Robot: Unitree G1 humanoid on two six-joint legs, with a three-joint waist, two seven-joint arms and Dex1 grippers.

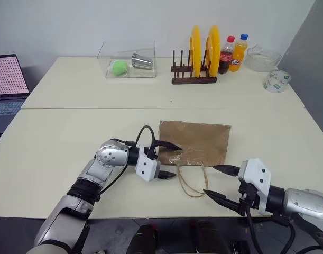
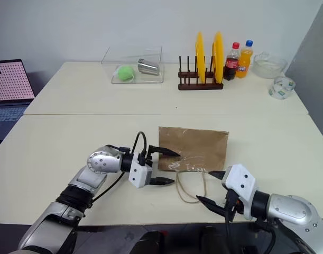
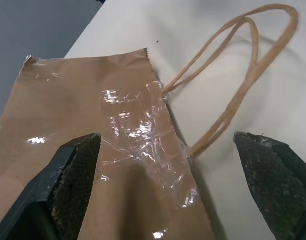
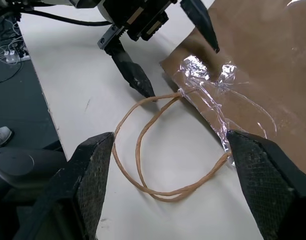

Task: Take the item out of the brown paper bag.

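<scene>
The left tool (image 1: 170, 159) stands wide open and holds nothing — its far finger lies over the near-left corner of the brown paper bag (image 1: 201, 138), its near finger just beside the handles (image 1: 193, 182), so the bag's mouth sits between the two fingers without being gripped. The bag lies flat on the table (image 1: 71, 137), mouth toward the near edge, its two looped handles spilling onto the table, with clear tape glinting along the opening. The item itself cannot be seen; judging by how flat the bag lies, I cannot tell whether it is inside. To the right, the right tool (image 1: 220, 182) is also spread open and empty, hovering just off the handles' near-right side, apart from the bag. So the task looks barely begun — the mouth is still closed, nothing is gripped, and opening the bag and pulling the item out are all still to do.
</scene>
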